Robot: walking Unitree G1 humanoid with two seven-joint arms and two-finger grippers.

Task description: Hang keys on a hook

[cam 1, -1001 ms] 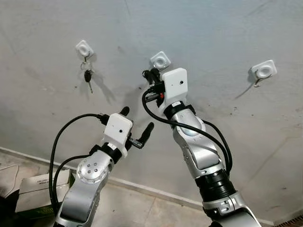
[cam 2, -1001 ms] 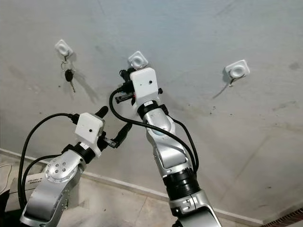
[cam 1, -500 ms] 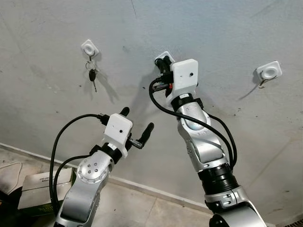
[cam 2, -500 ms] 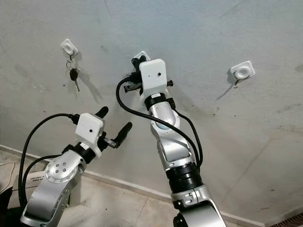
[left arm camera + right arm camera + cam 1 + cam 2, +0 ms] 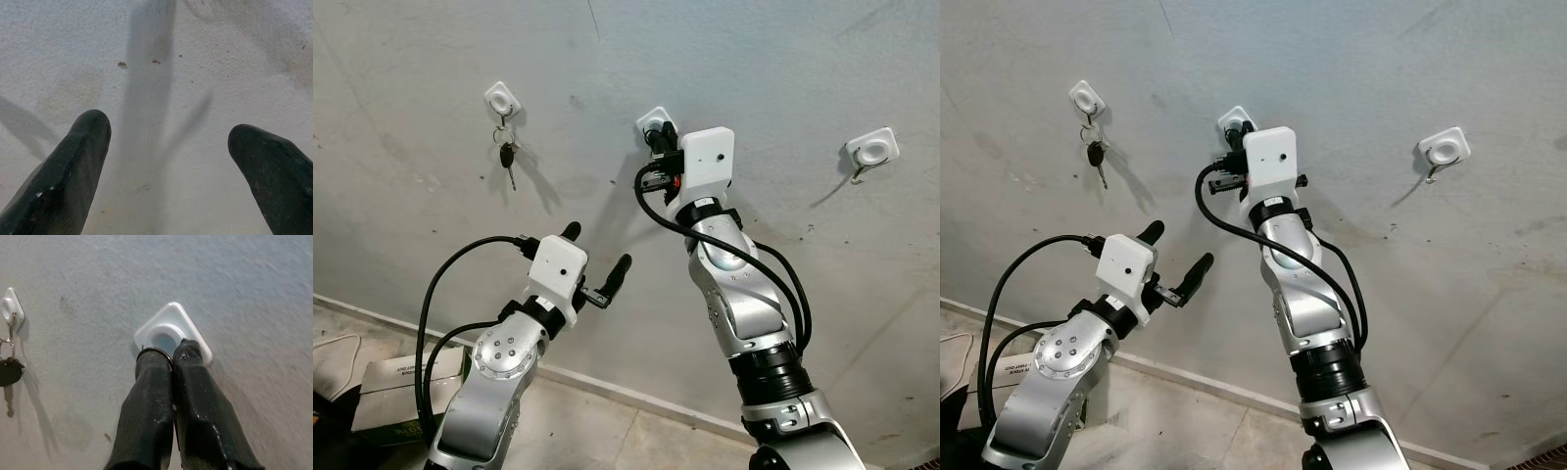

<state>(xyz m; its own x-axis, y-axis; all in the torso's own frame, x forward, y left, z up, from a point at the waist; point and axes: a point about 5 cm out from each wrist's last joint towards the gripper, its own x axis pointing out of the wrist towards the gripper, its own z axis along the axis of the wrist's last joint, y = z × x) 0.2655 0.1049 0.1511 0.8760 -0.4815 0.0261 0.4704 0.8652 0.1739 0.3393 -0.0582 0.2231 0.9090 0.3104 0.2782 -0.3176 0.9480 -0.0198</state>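
While pinched between the pressed-together fingers of the right gripper (image 5: 167, 350), key ring (image 5: 155, 351) held right at the face of the middle hook (image 5: 172, 332), touching or nearly touching its white plate; not yet hung, as far as can be judged, and rest of the keys hidden behind the fingers; still to do: slip the ring over the hook's peg, let go, draw back. Left of the middle hook, another hook (image 5: 502, 98) already carrying a dark-headed key (image 5: 508, 157); right of it, a third hook (image 5: 872, 148) with no keys on it. Below and left of the middle hook, left gripper (image 5: 596, 262) spread wide, holding nothing, facing the wall. Rough grey plaster wall (image 5: 411, 196), stained and scuffed; well below the middle hook, pale skirting and tiled floor (image 5: 607, 431), cardboard box (image 5: 391, 392) by the left arm.
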